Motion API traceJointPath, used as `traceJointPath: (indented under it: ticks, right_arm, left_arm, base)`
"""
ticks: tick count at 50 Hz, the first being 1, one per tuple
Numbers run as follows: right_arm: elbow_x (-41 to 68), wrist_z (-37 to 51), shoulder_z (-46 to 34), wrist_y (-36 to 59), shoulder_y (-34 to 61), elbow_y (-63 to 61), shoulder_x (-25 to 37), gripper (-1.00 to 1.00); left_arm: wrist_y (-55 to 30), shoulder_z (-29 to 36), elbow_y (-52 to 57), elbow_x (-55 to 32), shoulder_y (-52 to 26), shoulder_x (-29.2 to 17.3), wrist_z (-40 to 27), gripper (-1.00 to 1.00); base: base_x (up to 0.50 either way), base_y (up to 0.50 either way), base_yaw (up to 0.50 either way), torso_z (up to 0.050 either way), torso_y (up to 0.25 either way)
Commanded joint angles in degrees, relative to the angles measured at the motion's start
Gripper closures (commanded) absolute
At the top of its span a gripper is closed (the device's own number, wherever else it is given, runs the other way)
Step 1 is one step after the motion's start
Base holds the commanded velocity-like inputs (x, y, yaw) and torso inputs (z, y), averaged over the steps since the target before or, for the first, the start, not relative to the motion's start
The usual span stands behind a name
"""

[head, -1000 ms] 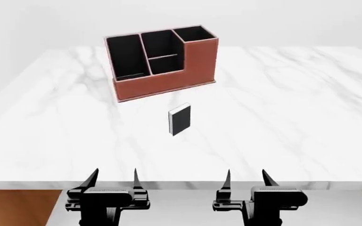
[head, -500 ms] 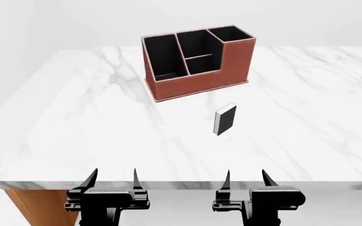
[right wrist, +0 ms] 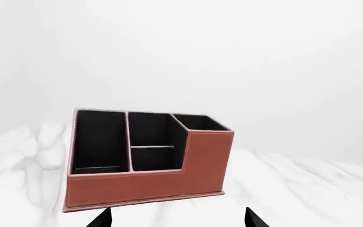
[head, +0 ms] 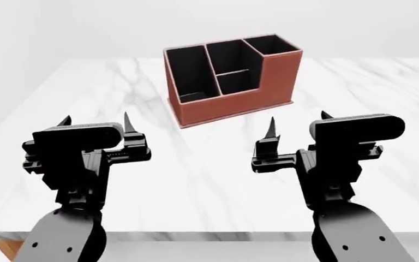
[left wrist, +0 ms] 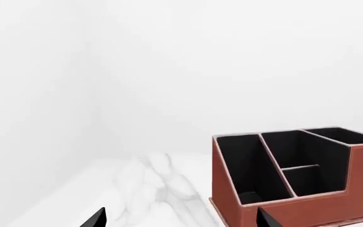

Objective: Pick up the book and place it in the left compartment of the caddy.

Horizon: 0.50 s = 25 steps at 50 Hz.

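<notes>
Caddy [head: 231, 103]: reddish-brown, leather-look, box-shaped desk organiser with pale trim along the edges and a matt black lining. Four compartments; right end stepped up taller than the rest. Standing upright towards the far side of the table [head: 195, 164], turned slightly askew to its front edge. Seen also from the left wrist [left wrist: 307, 208] and the right wrist [right wrist: 143, 187].

Left compartment [head: 191, 76]: long, narrow, low-walled slot running the full depth of the organiser. Flat black floor, with a small paler patch near the front wall in the wrist views [left wrist: 247, 165] [right wrist: 99, 142], possibly only a sheen on the lining.

Table: white marble-effect slab, smooth, with soft grey veining; a strip of brown wood visible under its near left corner.

Left gripper [head: 95, 120]: black, blocky body with two thin pointed fingers; spread wide apart, nothing between them. Held above the near left part of the table, well apart from the caddy.

Right gripper [head: 298, 120]: same build; fingers likewise parted and holding nothing. Held above the near right part of the table, nearer the organiser's taller end.

Book: not made out in any of the three views; position cannot be told.
</notes>
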Motion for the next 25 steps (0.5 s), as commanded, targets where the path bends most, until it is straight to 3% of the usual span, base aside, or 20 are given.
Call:
traceJointPath:
  ticks: [1, 15, 18, 21, 25]
  right_arm:
    - [1.34, -0.13, -0.7, 13.16, 6.95, -8.26, 1.18, -1.0]
    - [2.48, -0.91, 0.58, 11.46, 7.32, -6.32, 0.8, -1.0]
    - [3.88, -2.19, 1.88, 12.1, 7.52, -6.67, 0.18, -1.0]
    - [1.51, 0.71, -1.98, 13.44, 8.23, -5.85, 1.99, -1.0]
    - [2.56, -0.26, -0.93, 12.8, 7.47, -5.79, 1.48, -1.0]
  left_arm:
    - [-8.08, -0.8, 5.56, -0.88, -4.17, -0.38, -1.47, -1.0]
    - [-6.9, -0.96, 4.51, -1.29, -4.07, -0.87, -2.16, -1.0]
    - [-7.06, -1.57, 4.3, -1.67, -4.44, -0.9, -2.22, -1.0]
    - [-7.23, -1.71, 4.38, -1.89, -4.62, -0.93, -2.37, -1.0]
    - [-6.4, -1.63, 3.87, -1.91, -4.3, -1.13, -2.48, -1.0]
  base:
    - [0.5, 0.0, 0.0, 0.0, 0.0]
    - [0.5, 0.0, 0.0, 0.0, 0.0]
    - [0.0, 0.0, 0.0, 0.0, 0.005]
    - [0.0, 0.02, 0.0, 0.0, 0.0]
    - [0.0, 0.5, 0.0, 0.0, 0.0]
